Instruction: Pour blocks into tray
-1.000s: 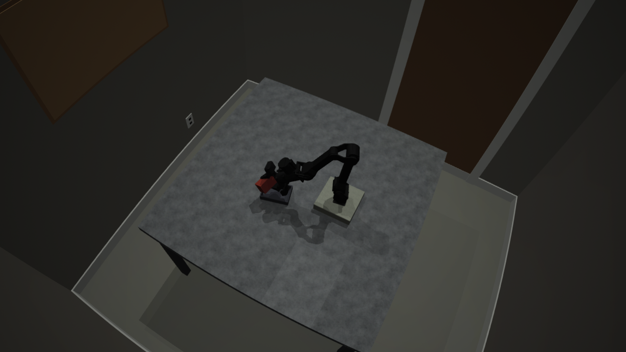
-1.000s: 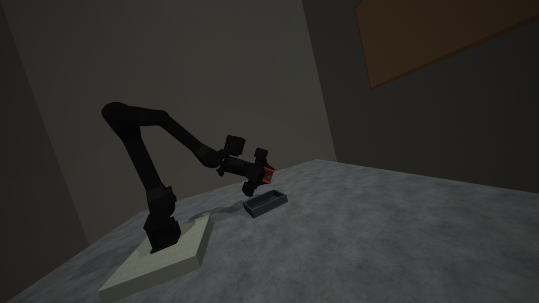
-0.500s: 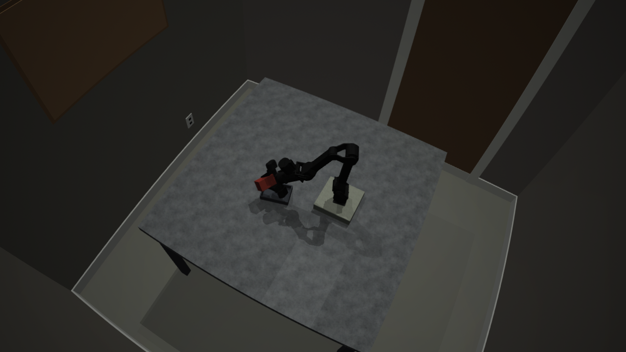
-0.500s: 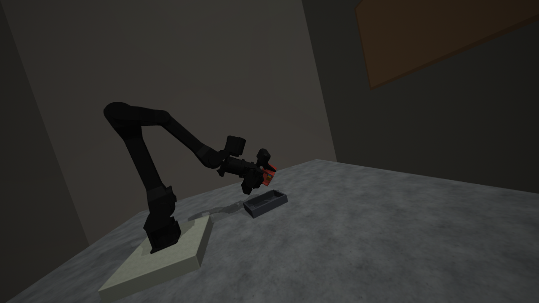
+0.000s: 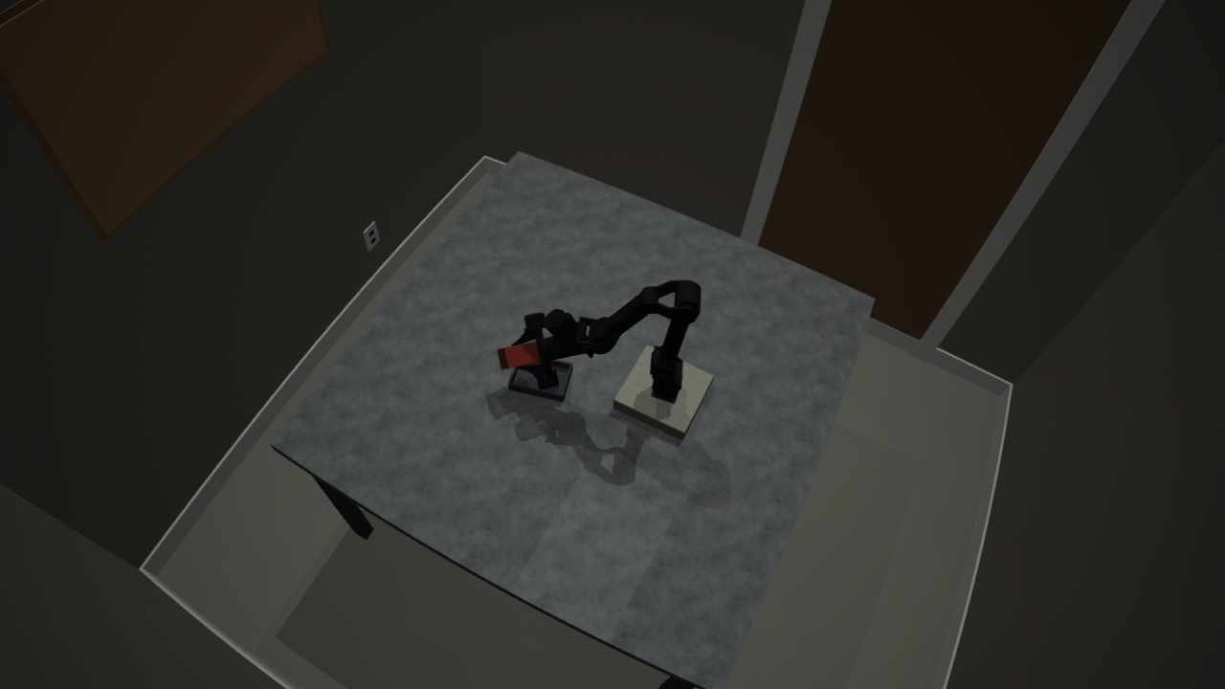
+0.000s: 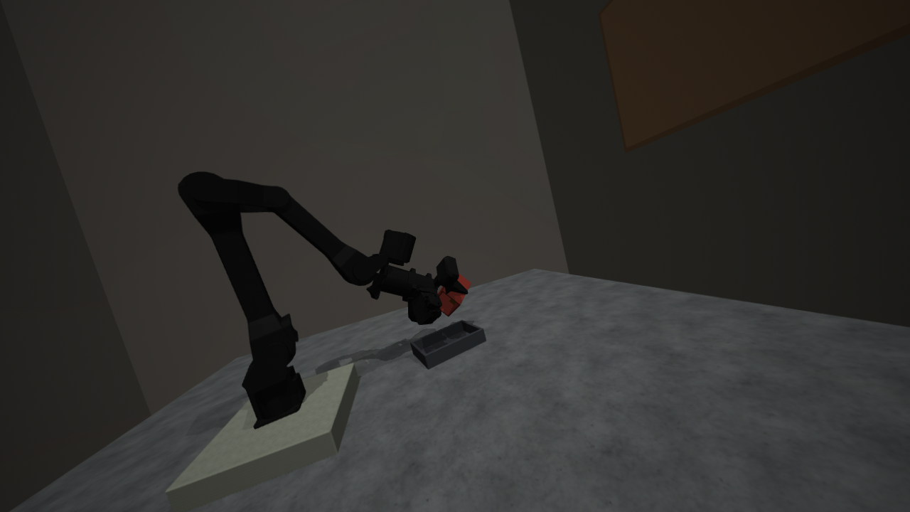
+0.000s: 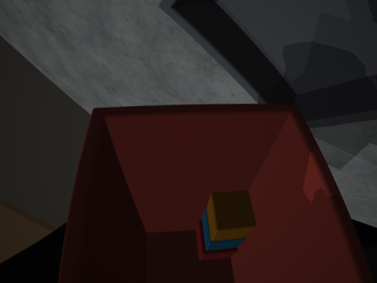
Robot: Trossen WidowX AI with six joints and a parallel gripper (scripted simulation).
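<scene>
Well, I had the red cup [image 5: 519, 355] [image 6: 448, 304] [image 7: 177, 157] grasped in my gripper [image 5: 529, 351] [image 6: 453, 294] [image 7: 204, 251], my fingers closed against its outside. I held it up off the gray table [image 5: 411, 343] [image 6: 572, 382] [image 7: 98, 59], tilted rather than upright. From my wrist I looked straight into its mouth, and the blocks were in there: a yellow block [image 7: 234, 209] stood out nearest me, a blue block [image 7: 225, 244] showed behind it and a red block [image 7: 217, 255] behind that, the little bunch sitting toward five o'clock in that view.

The dark tray [image 5: 535, 393] [image 6: 456, 350] [image 7: 338, 23] rested on the table, lower than the cup and apart from it. Seen from the top, it lay between four and five o'clock of the cup; in the exterior view the cup was at its twelve o'clock — and in my wrist view the tray filled the corner toward one o'clock. Whether the cup's mouth was squarely above it, I could not tell.

My black arm [image 5: 634, 317] [image 6: 235, 274] reached over from a pale slab [image 5: 695, 389] [image 6: 298, 449], which was at three o'clock of the tray in the top view.
</scene>
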